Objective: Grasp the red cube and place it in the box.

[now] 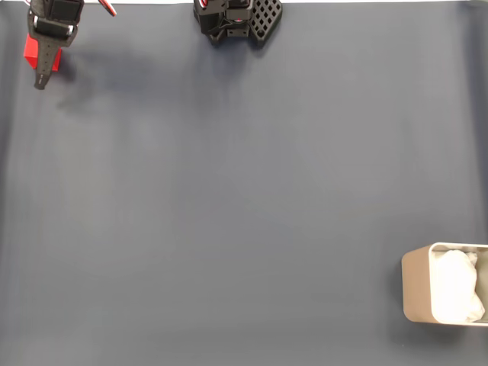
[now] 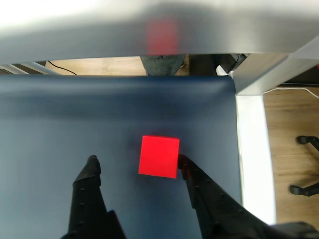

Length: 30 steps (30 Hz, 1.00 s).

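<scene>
Item: gripper (image 2: pixel 137 164), fingers apart; red cube (image 2: pixel 159 156) touching one fingertip (image 2: pixel 182 162). I judge closing may shove it aside.

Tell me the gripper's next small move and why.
Probably ease forward a touch, then close. In the wrist view the gripper is open, the red cube sits on the mat just beyond its tips, near the right finger, so the fingers do not yet flank it fully.
</scene>
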Tool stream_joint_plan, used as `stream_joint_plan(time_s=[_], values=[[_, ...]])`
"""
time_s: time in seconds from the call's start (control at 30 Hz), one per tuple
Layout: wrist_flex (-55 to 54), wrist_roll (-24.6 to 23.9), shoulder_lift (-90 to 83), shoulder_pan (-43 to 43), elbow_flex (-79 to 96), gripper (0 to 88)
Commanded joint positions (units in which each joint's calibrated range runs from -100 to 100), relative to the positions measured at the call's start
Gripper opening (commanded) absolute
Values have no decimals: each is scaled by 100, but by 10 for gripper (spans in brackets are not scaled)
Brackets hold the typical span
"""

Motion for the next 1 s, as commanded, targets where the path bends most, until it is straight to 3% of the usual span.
stream_joint_plan(time_s=[0.0,0.4,0.63,0.97], values=[[-133,-24,-19,10,-256,365],[-223,-49,68,-4,-310,360],[-141,15,85,-25,-347,251],[-133,88,77,-25,-347,172]])
